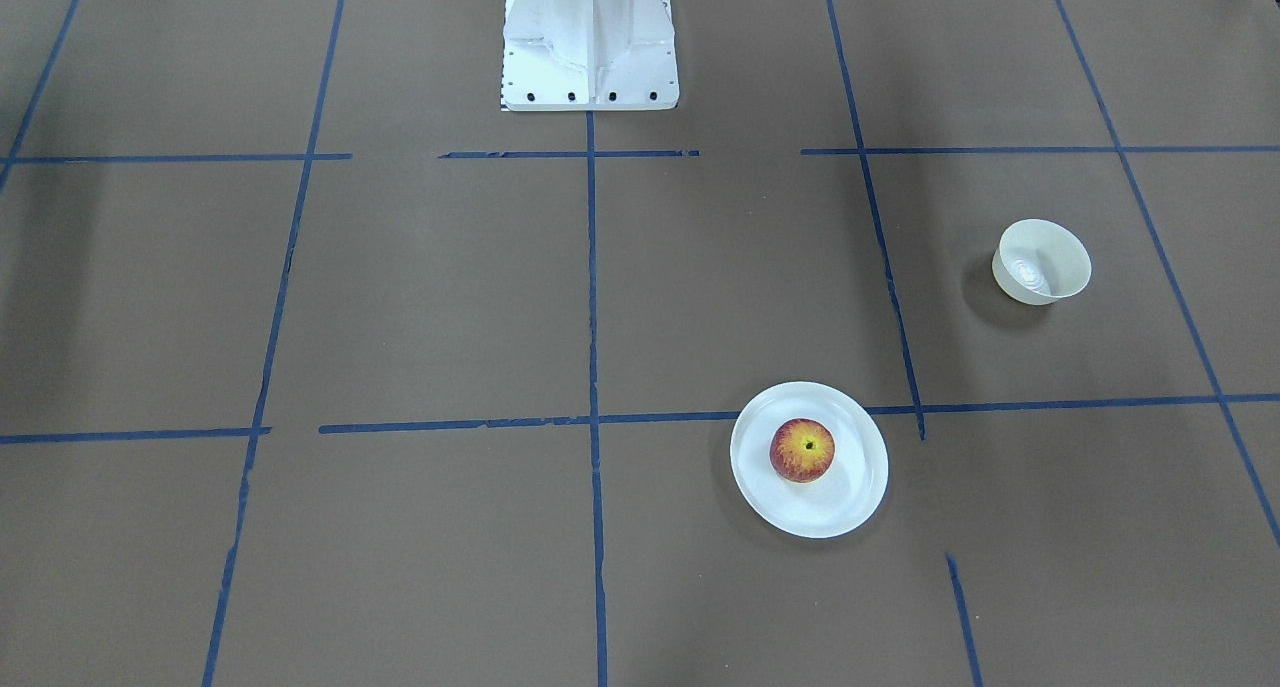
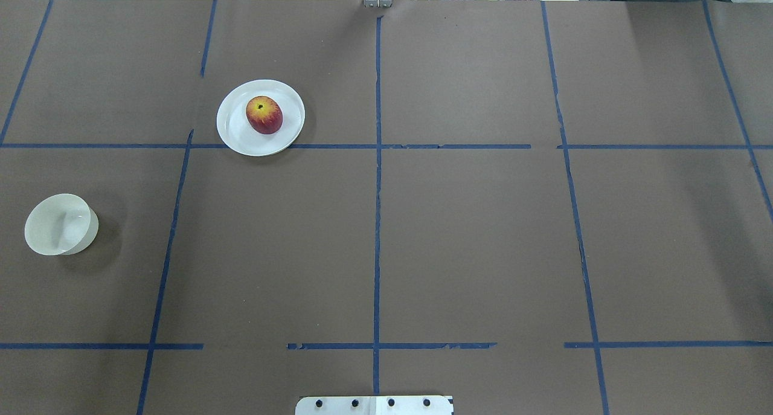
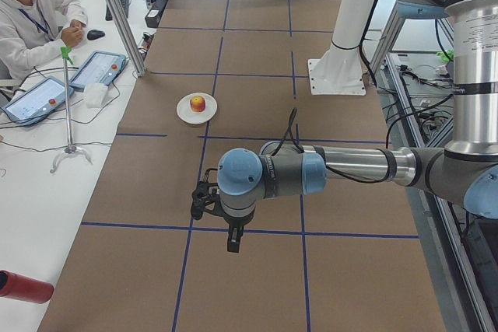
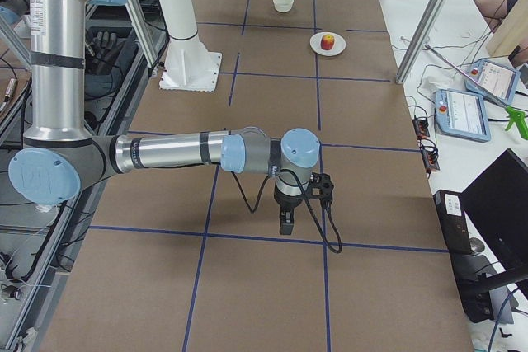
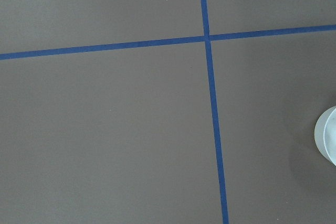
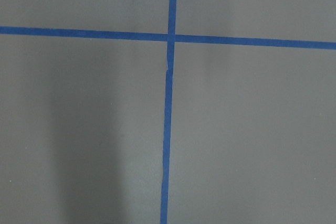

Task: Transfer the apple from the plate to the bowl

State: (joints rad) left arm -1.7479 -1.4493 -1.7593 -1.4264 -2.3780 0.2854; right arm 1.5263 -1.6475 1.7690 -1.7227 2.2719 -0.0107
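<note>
On my brown, blue-taped table (image 2: 471,234) the apple (image 2: 264,115) sits on the plate (image 2: 235,132), well apart from the bowl (image 2: 60,225); I cannot tell if the left gripper (image 3: 233,245) or right gripper (image 4: 285,227) is parted.

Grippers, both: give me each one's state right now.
Left gripper: cannot be told, seen only from the side.
Right gripper: cannot be told, seen only from the side.
</note>
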